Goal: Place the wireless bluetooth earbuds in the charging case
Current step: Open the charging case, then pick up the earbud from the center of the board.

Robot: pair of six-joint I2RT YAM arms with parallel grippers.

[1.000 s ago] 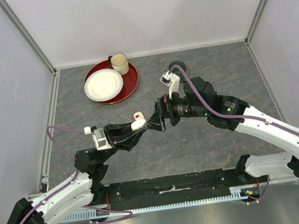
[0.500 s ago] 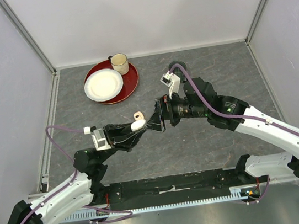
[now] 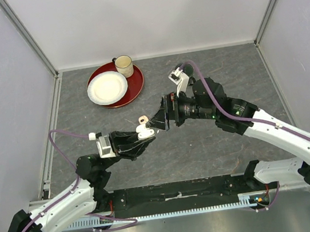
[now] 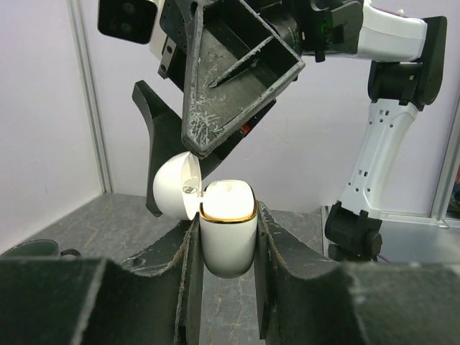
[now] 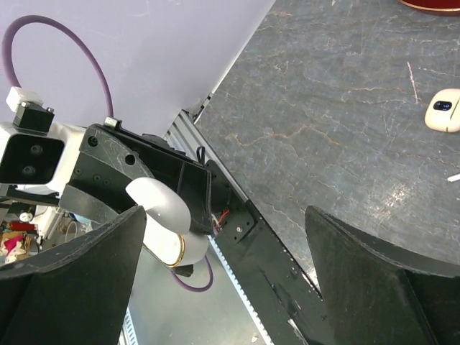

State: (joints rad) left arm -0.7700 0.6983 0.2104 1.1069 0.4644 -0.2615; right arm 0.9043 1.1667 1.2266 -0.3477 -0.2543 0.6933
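Over the middle of the table (image 3: pixel 206 149), my left claw (image 4: pixel 226 226) grips the charging case (image 4: pixel 228 241) with its lid (image 4: pixel 172 190) open, a small peach device lies on the table just beyond it, and my right claw (image 5: pixel 223 248), wide and empty, has lifted a little off the case.

Left end effector (image 4: pixel 227 248) grips the lid-open white charging case (image 4: pixel 228 228), apparently upright.

Left jaws clamped, right jaws wide.
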